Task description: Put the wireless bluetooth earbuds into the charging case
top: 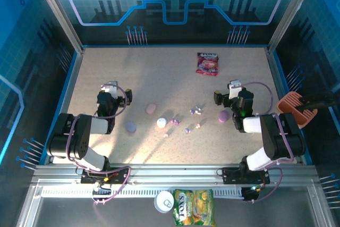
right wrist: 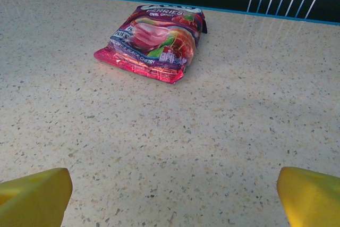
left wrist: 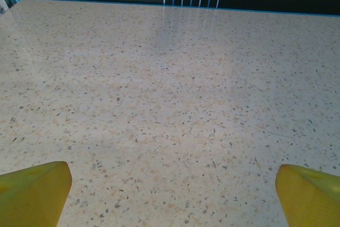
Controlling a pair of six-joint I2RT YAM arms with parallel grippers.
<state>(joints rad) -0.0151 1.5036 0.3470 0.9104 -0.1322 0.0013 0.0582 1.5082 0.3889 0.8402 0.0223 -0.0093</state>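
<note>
On the left side of the table, the left gripper has its two yellow fingers spread wide, with nothing between them but bare speckled tabletop. Same deal across the way: the right gripper is wide open too and holds nothing. It's aimed at a snack bag lying flat near the far edge.

Headcount from above:
- Four pebble-shaped cases: a pink case, a lavender case near the left arm, a white case, and a purple case just beside the right arm.
- The earbuds are loose on the tabletop in the middle, scattered between the white and purple cases, well apart from both grippers. I count about five little spots in white, pink and purple, but they're too tiny to be sure.
- One can and one green-yellow bag sit touching each other down front, below the rail.
- One orange thing lies past the right edge.

On the red-pink bag I can read "BERRIES" and "OVAL" something, plus "CHERRY" in small print. The brand on top is cut off and blurry. I can't make out the lettering on the green bag.
</note>
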